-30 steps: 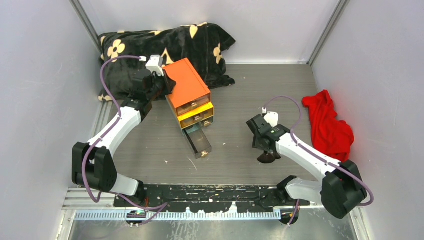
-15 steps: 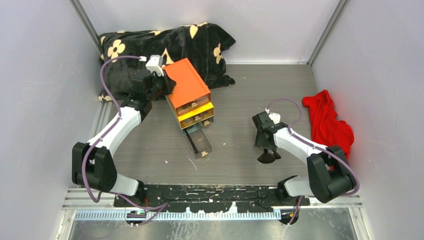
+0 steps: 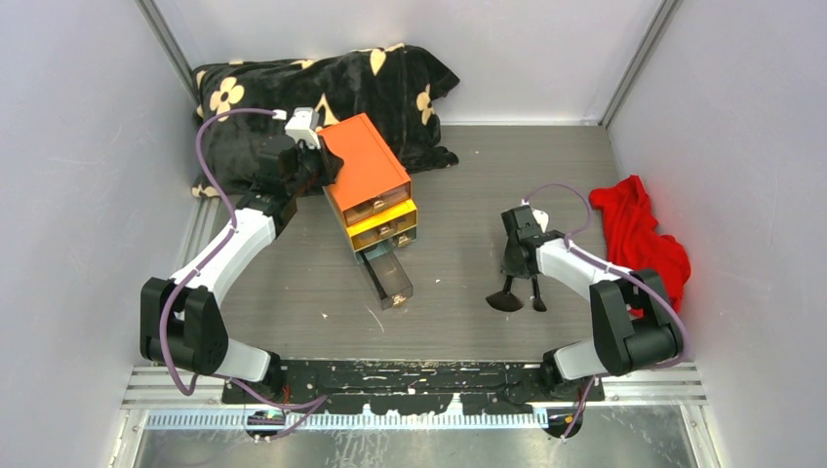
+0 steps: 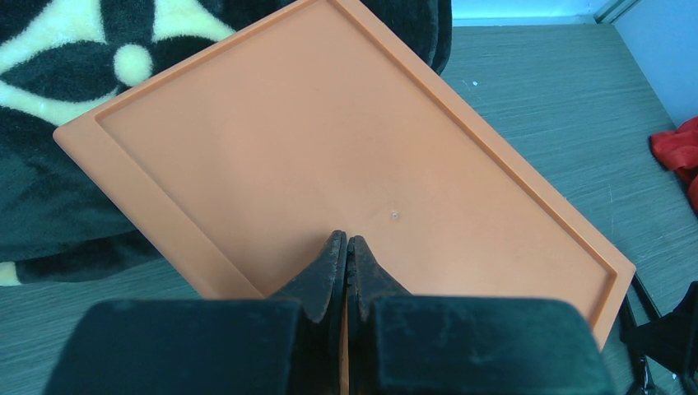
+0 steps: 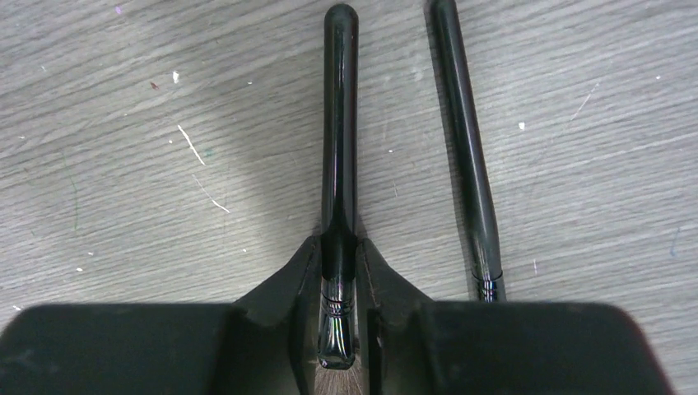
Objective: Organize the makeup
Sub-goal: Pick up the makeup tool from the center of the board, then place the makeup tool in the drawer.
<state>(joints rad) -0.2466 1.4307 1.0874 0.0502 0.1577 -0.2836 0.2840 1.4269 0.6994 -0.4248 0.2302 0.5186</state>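
A slim black brush point(image 5: 339, 123) lies along the grey table with its handle pointing away from the wrist. My right gripper point(image 5: 338, 247) is shut on this brush at the shiny ferrule, just above the fluffy head point(image 3: 504, 301). A second black brush point(image 5: 465, 140) lies parallel beside it on the right, untouched. From above, the right gripper point(image 3: 513, 281) points down at the table right of centre. My left gripper point(image 4: 346, 243) is shut with nothing in it, its tips over the top of the orange box point(image 4: 329, 140). No other makeup shows.
The orange-topped box point(image 3: 363, 166) stands left of centre, its lowest clear drawer point(image 3: 387, 276) pulled out toward me. A black flowered blanket point(image 3: 322, 88) lies behind it. A red cloth point(image 3: 639, 239) is bunched by the right wall.
My right wrist has come down and its jaws have closed onto the brush; the brush head has shifted slightly left. The left arm has not moved.
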